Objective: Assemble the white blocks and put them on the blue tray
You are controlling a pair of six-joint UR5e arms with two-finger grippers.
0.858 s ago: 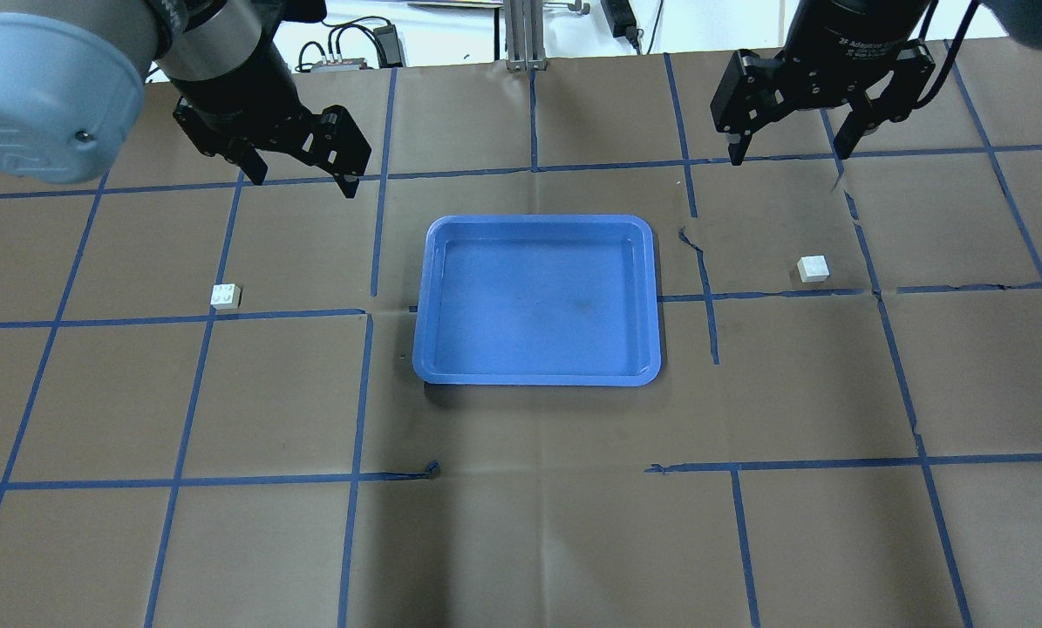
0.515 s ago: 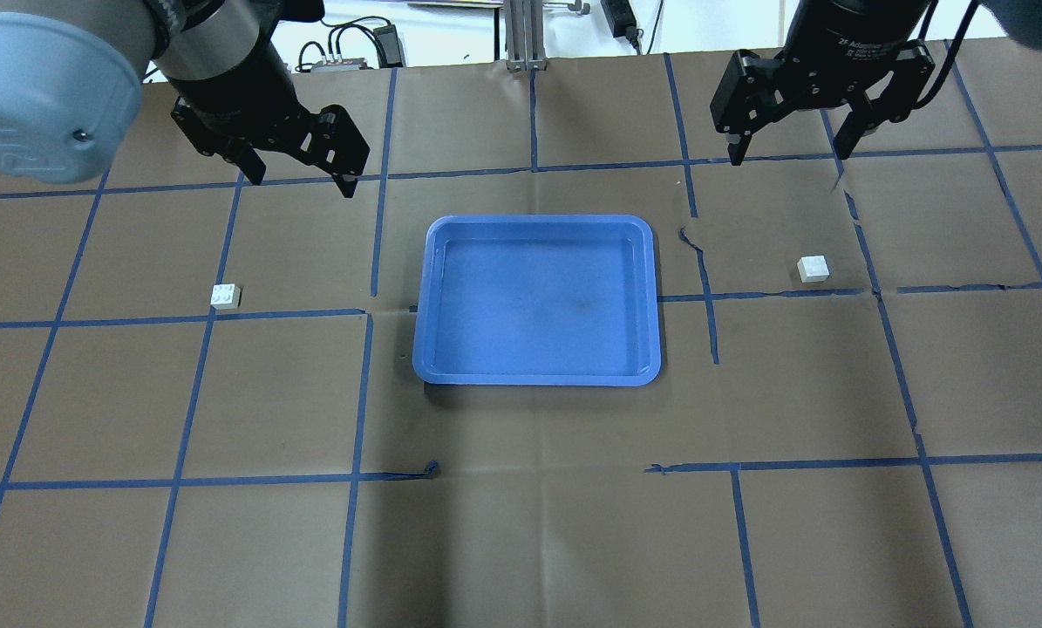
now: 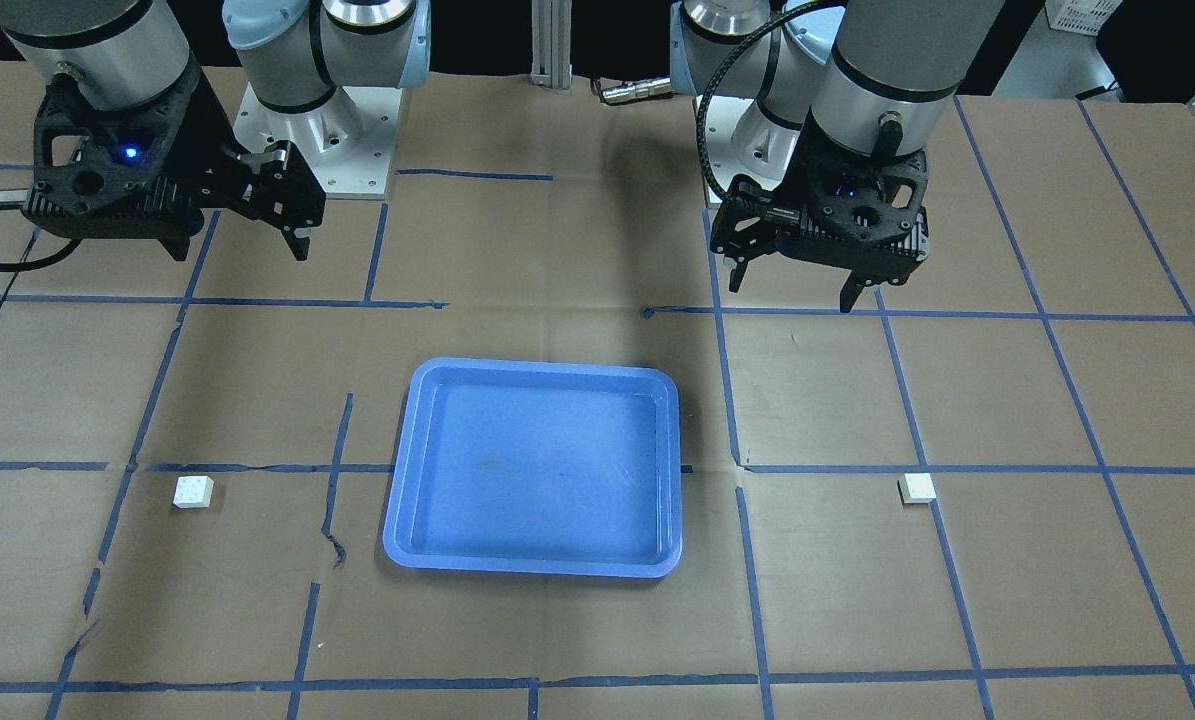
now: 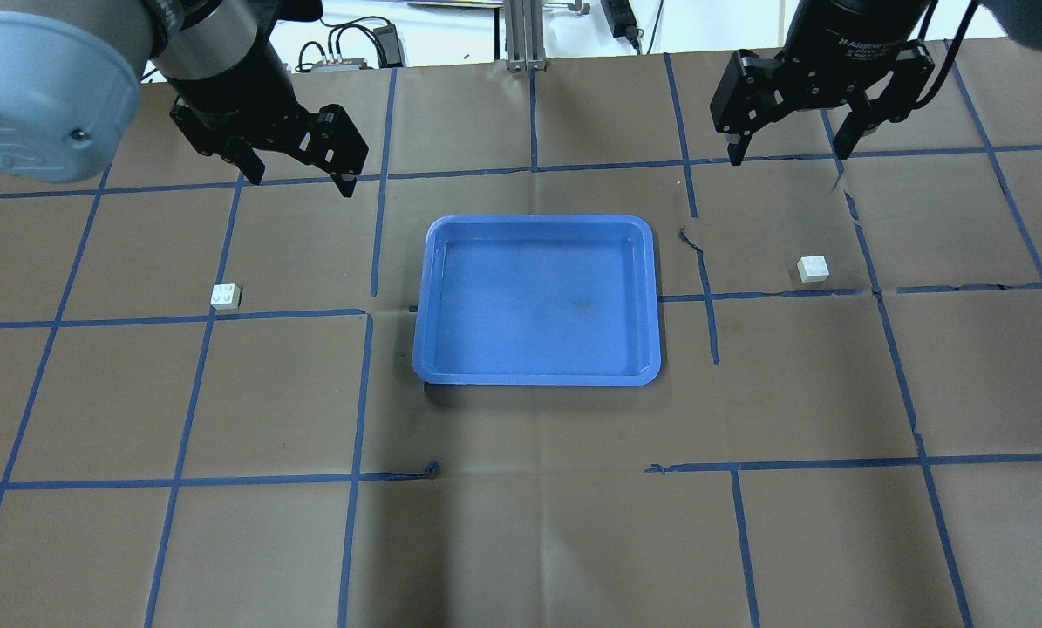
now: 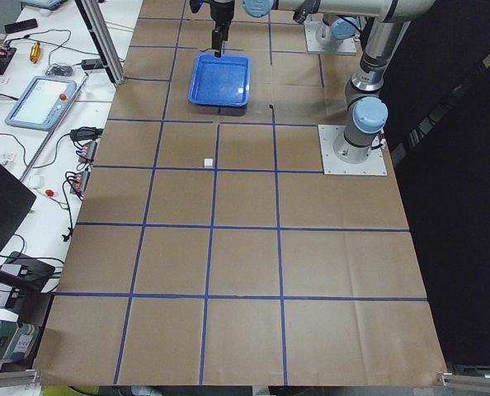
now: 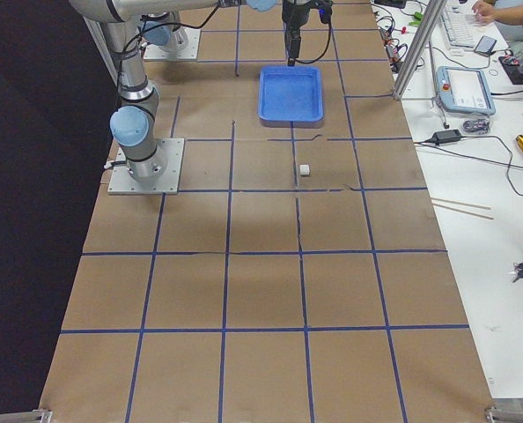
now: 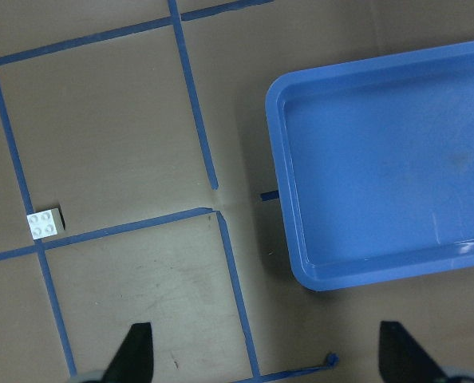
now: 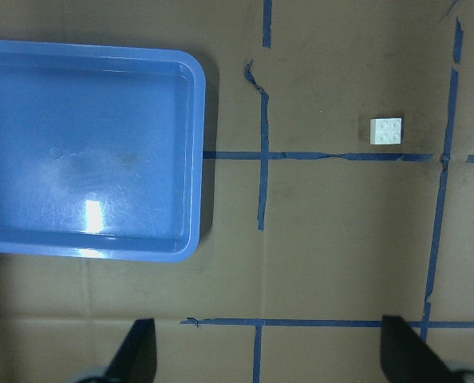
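Two black two-finger grippers are hanging above the table, holding nothing. The left gripper [image 4: 301, 177] and the right gripper [image 4: 788, 155] are both keeping their slim fingers spread wide apart. The blue tray [image 4: 538, 378] is lying flat between them, its glossy plastic showing rounded corners and a raised rim. The left white block [image 4: 226, 296] and the right white block [image 4: 813, 269], square and four-studded, are sitting well apart from the tray on either side, on matte brown paper [image 4: 529, 532] gridded with blue tape [image 4: 224, 478].
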